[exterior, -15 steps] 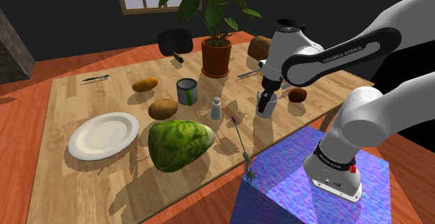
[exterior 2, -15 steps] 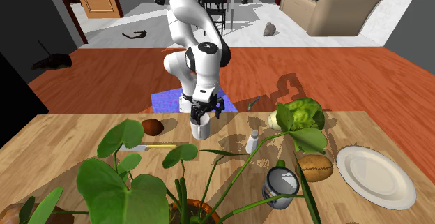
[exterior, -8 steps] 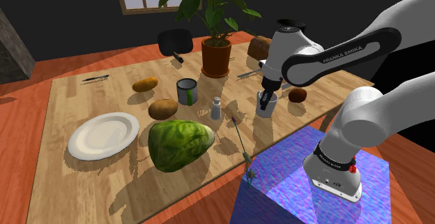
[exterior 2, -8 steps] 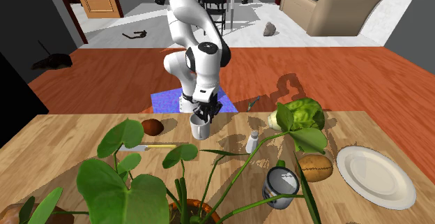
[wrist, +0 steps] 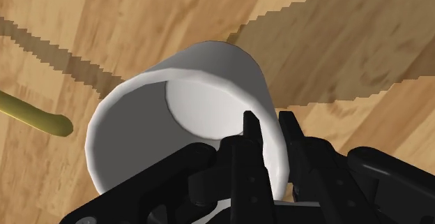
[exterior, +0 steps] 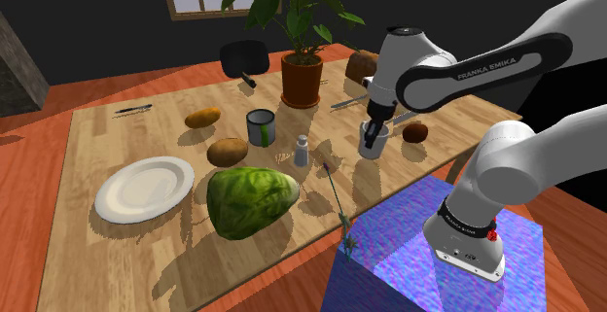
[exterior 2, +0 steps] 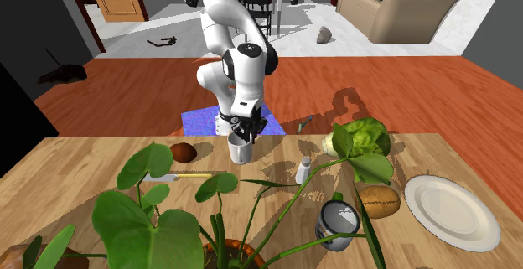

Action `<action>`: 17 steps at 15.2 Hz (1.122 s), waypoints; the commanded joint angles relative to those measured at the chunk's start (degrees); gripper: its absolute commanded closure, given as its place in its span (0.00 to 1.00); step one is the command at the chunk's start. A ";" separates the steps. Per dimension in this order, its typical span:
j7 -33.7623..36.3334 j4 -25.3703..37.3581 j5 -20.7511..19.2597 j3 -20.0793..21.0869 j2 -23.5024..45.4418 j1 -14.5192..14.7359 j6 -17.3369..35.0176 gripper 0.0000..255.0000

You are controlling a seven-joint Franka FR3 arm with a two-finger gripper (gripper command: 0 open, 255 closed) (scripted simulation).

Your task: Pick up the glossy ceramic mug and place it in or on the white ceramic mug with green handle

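The gripper (wrist: pixel 268 123), spread wide 1 second ago, is now being clamped on the wall of the white mug (wrist: pixel 202 69); the mug is being held well to the shoulder view's right of the green-handled mug (exterior: pixel 260 126); lifting is being made possible.

My maker's name, FRANKA EMIKA, pale capitals running along the dark band of my forearm (exterior: pixel 483 68), up and to the shoulder view's right of the white mug (exterior: pixel 371 150), letters slanting with the link

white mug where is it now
The white mug is right of middle in the shoulder view, between the shaker and a brown lump, gripper clasping its rim.
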 commanded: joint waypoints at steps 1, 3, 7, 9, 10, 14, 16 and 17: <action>-0.11 1.13 0.08 -0.02 -0.80 0.04 -1.95 1.00; -0.21 2.21 0.16 -0.02 -1.75 0.08 -3.97 1.00; -0.40 4.53 0.29 -0.01 -3.31 0.15 -7.85 1.00; -0.49 5.75 0.36 0.00 -3.94 0.18 -9.71 1.00; -0.53 6.38 0.38 0.00 -4.22 0.20 -10.62 1.00; -0.69 9.00 0.49 0.03 -5.13 0.24 -14.15 1.00; -0.77 10.37 0.53 0.04 -5.47 0.25 -15.85 1.00; -0.81 11.07 0.56 0.05 -5.60 0.26 -16.68 1.00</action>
